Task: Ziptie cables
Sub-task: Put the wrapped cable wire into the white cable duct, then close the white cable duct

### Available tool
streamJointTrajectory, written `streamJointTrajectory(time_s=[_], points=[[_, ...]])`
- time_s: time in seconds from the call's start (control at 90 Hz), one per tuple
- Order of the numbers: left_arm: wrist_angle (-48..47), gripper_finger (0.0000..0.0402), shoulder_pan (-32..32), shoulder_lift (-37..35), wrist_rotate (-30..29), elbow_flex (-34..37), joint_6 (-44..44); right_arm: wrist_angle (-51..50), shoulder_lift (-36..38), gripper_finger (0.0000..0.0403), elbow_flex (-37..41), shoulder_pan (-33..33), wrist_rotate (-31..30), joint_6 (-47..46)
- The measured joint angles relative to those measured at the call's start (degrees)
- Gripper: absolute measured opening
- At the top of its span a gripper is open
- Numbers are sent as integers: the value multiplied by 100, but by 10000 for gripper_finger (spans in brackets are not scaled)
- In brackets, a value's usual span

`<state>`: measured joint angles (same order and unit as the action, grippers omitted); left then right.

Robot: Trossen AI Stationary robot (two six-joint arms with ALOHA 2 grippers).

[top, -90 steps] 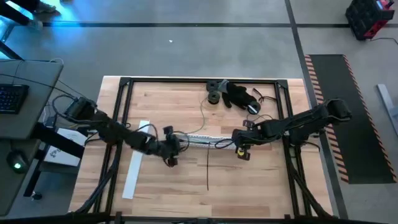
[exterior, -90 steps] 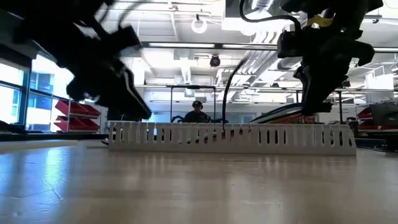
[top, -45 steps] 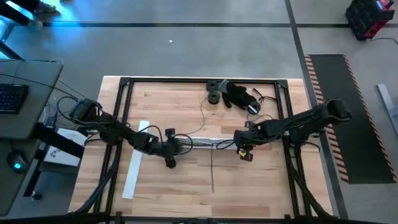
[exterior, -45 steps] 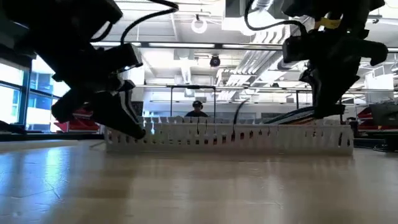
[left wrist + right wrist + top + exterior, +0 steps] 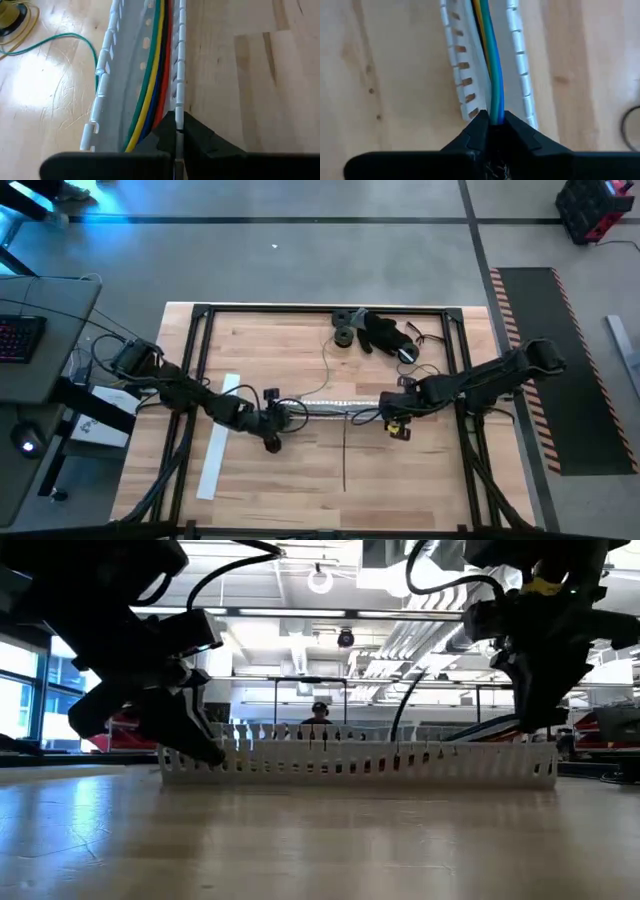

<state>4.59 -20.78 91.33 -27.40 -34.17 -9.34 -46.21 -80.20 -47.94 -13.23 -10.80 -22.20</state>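
The white duct (image 5: 325,409) is holding the cables (image 5: 150,75) on the tabletop (image 5: 290,340). Left gripper (image 5: 278,418) jaws are pinching the duct's wall; right gripper (image 5: 392,416) jaws are clamping the cables' ends.

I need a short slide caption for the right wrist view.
Right gripper shut on the cables at the white duct's end.

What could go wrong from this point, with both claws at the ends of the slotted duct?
The right claw is shut on the cables at one end of the white duct; a pull could drag the bundle out of the channel. The left claw pinches the duct wall at the other end, so the light duct could tilt or slide on the table.
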Motion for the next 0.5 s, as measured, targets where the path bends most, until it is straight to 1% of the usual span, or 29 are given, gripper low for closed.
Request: streamJointTrajectory(time_s=[0.078, 0.178, 0.356, 0.422, 0.5], points=[[2, 1, 0, 0, 22, 0, -1, 5, 0, 67, 0, -1, -64, 13], [30, 5, -2, 0, 58, 0, 50, 1, 0, 111, 0, -2, -139, 29], [113, 39, -2, -117, 144, 2, 82, 3, 33, 186, 0, 0, -264, 169], [128, 55, -2, -271, 114, 2, 26, 12, 147, 203, 0, -11, -311, 151], [91, 72, -2, -512, 91, 2, -72, 11, 353, 214, 0, -84, -507, -11]])
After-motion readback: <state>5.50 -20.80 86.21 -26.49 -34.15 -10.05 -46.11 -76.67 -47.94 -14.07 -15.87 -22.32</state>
